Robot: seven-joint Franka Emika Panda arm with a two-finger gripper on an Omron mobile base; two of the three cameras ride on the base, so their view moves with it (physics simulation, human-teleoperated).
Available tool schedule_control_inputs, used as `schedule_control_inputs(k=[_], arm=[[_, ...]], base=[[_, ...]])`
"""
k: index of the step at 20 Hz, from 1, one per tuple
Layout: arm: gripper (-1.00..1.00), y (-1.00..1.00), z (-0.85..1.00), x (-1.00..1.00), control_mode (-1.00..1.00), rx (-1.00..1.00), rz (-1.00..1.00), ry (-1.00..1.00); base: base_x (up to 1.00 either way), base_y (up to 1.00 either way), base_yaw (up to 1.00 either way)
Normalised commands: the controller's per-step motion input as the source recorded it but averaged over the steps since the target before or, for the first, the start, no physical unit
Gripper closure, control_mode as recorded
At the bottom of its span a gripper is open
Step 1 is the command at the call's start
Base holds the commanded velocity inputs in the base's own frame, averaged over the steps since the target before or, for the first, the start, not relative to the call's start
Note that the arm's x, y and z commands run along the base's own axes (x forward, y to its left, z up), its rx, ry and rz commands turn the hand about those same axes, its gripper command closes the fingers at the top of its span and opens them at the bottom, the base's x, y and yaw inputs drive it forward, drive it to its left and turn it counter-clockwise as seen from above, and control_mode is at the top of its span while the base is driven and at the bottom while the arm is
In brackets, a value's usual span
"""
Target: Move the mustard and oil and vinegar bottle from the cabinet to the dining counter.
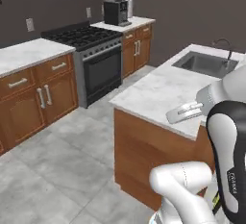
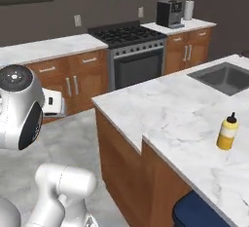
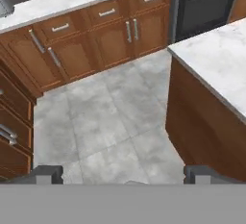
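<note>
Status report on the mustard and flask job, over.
End effector open, empty, aimed at the floor. Mustard upright on the dining counter, near the sink. Nothing crowds the mustard.

The white arm folds high at the elbow, its gripper (image 3: 123, 174) spread wide, nothing between the dark fingertips (image 3: 45, 172)
</note>
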Motion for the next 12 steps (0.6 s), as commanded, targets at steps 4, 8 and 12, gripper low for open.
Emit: schedule_control_inputs(k=[4, 8, 12], arm=[[-1.0, 0.0, 0.0, 0.0, 1.0, 0.0, 0.0, 0.0], [-1.0, 0.0, 0.0, 0.0, 1.0, 0.0, 0.0, 0.0], [-1.0, 0.0, 0.0, 0.0, 1.0, 0.0, 0.0, 0.0]], base=[[-0.04, 0.11, 1.0], [0.14, 0.01, 0.95], [0.44, 0.0, 0.76]])
